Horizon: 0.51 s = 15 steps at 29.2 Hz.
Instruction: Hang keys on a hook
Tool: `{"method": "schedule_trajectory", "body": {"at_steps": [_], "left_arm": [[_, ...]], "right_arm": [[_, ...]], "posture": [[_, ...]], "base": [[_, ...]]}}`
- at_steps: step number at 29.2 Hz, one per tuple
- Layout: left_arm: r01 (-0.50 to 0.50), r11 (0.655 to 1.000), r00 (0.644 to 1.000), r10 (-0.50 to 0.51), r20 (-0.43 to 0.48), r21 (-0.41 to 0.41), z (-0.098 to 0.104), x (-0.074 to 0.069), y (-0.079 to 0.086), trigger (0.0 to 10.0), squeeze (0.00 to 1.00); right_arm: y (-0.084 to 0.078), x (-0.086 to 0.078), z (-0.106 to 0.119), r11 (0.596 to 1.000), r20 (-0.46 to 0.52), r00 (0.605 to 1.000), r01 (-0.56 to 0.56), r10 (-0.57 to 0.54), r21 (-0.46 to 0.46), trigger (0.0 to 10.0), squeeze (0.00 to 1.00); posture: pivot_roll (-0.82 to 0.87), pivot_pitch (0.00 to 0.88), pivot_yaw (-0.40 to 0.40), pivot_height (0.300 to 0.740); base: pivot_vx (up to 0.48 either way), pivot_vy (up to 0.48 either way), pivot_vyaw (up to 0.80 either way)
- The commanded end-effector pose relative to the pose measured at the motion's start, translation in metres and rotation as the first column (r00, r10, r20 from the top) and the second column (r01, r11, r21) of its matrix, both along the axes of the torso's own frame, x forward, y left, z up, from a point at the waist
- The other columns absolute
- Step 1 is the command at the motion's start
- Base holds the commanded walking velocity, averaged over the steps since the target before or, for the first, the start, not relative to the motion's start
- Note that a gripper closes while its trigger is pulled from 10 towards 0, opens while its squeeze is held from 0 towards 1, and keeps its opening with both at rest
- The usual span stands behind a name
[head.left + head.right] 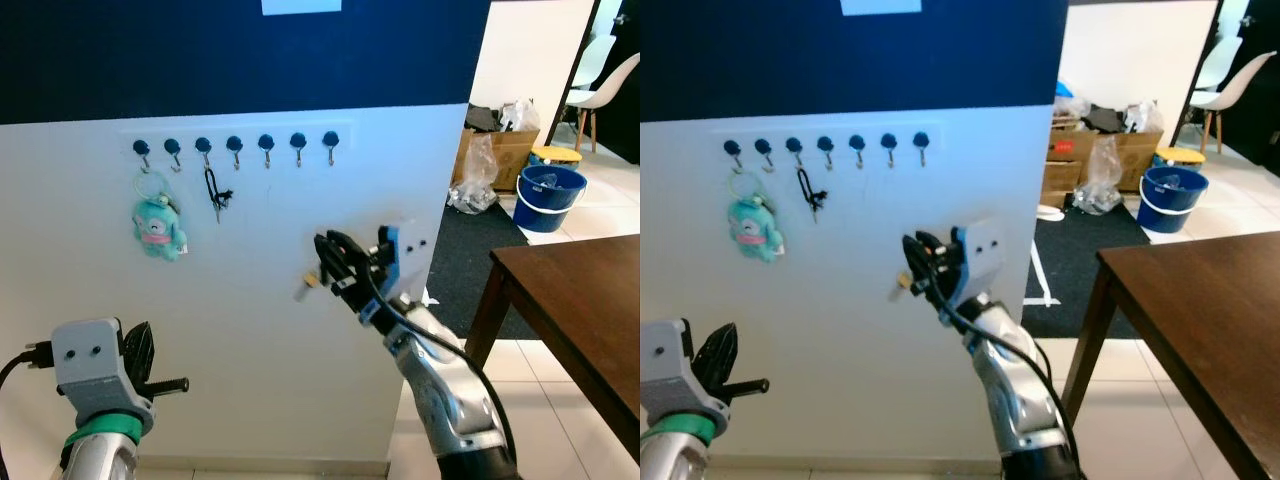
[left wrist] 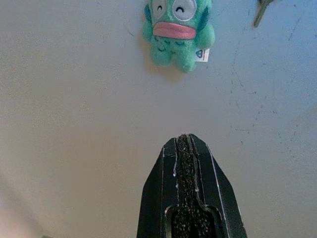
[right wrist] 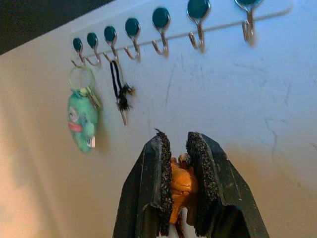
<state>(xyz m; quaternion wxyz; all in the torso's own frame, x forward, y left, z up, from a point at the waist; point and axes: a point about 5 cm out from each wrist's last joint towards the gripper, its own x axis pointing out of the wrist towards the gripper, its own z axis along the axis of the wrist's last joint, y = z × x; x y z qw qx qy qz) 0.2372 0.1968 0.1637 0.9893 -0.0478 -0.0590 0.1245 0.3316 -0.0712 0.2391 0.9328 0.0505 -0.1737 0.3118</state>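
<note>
- Currently, the right end effector (image 1: 322,262) is raised before the white wall (image 1: 260,330), below the row of hooks (image 1: 235,147), and is pinched on an orange-tagged key (image 3: 182,184).
- A teal plush keyring (image 1: 158,228) and a black-corded key (image 1: 214,193) are hung on the hooks toward the left end.
- The left end effector (image 2: 187,144) is held low, pressed together, pointed at the wall.

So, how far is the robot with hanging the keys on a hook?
Done: two hooks are already taken, one by a green plush keychain, one by a key on a black strap. In hand: the right pincer is shut on an orange keychain, raised below the hook rail. Left: carrying it to a free hook. The left pincer is shut, idle.
</note>
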Motion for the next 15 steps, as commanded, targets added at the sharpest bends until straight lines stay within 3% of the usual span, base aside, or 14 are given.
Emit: {"method": "schedule_trajectory", "body": {"at_steps": [1, 6, 15], "left_arm": [[-0.004, 1.0, 1.0, 0.004, -0.024, -0.002, -0.004, -0.001, 0.002, 10.0, 0.0], [0.006, 1.0, 1.0, -0.006, -0.025, 0.0, -0.004, 0.0, 0.0, 10.0, 0.0], [0.002, 1.0, 1.0, -0.002, -0.025, 0.0, -0.005, -0.001, 0.0, 10.0, 0.0]], "right_arm": [[0.006, 0.003, 0.0, 1.0, -0.022, 1.0, -0.016, 0.015, -0.008, 10.0, 0.0], [0.026, 0.015, 0.026, 0.993, 0.049, 0.993, -0.109, 0.111, -0.036, 10.0, 0.0], [0.034, 0.02, 0.039, 0.991, 0.087, 0.987, -0.132, 0.135, -0.038, 10.0, 0.0]], "posture": [[-0.07, 0.001, 0.15, 0.74], [-0.06, 0.0, 0.146, 0.74], [-0.06, 0.0, 0.138, 0.74]], "base": [[0.0, 0.0, 0.0], [0.0, 0.0, 0.0], [0.0, 0.0, 0.0]]}}
